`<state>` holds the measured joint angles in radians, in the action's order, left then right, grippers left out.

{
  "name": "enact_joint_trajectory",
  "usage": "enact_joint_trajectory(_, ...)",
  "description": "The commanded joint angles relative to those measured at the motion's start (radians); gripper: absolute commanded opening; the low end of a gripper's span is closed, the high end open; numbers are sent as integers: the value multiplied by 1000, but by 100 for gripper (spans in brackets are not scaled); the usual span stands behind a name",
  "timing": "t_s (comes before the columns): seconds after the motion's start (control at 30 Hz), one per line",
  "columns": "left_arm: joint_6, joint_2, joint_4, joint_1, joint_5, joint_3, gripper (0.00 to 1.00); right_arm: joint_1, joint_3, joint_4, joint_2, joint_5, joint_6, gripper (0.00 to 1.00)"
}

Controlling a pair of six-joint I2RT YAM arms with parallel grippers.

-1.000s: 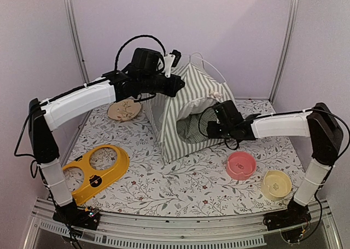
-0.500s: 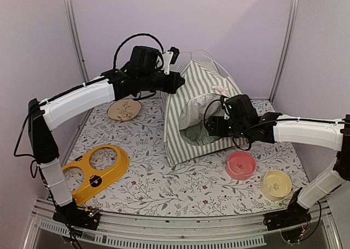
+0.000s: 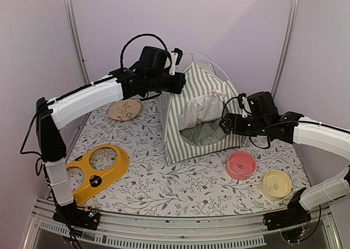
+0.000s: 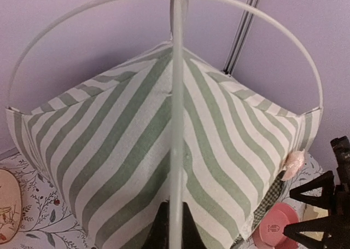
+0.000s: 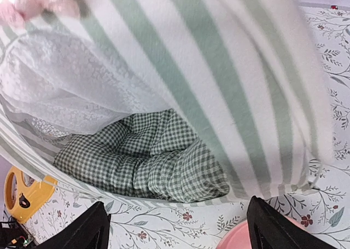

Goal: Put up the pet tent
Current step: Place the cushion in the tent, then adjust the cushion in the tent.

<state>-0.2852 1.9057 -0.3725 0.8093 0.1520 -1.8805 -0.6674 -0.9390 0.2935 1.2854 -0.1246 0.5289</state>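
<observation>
Tent position: the pet tent (image 3: 186, 117) stands upright at the far middle of the table (image 3: 164, 189), with a checked cushion (image 5: 147, 161) inside.
Left tool: my left gripper (image 4: 174, 224) is clamped tight on a thin white pole (image 4: 176, 123) near the peak.
Right tool: my right gripper (image 5: 176, 230) gapes wide, holding nothing, just outside the door.
Handling: I judge it light, soft fabric on 2 springy poles, easily tipped.
Hold: poles or seams, not the mesh (image 5: 71, 79).

Pet tent (image 3: 188, 109) is standing upright on the floral cloth (image 3: 164, 189), with the checked cushion (image 3: 203, 133) showing in its doorway. Left gripper (image 3: 179, 84) is clamping at the tent's upper left edge — right gripper (image 3: 224, 124) is hovering, jaws apart, just beside the doorway. Pink bowl (image 3: 241, 165) and cream bowl (image 3: 276, 184) are sitting near-right.
</observation>
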Motion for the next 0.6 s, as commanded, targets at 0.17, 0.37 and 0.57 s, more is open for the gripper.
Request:
enact_joint_trajectory(0.17, 7, 17, -14, -15, 2, -24, 0, -14, -2, -97, -39, 101, -67, 49)
enact_joint_trajectory(0.37, 16, 31, -27, -12, -65, -56, 0, -148, -118, -158, 233, -87, -203, 0)
enact_joint_trajectory(0.57, 14, 4, -36, -19, -20, -40, 0, -64, -247, 6, 545, -373, -161, 0)
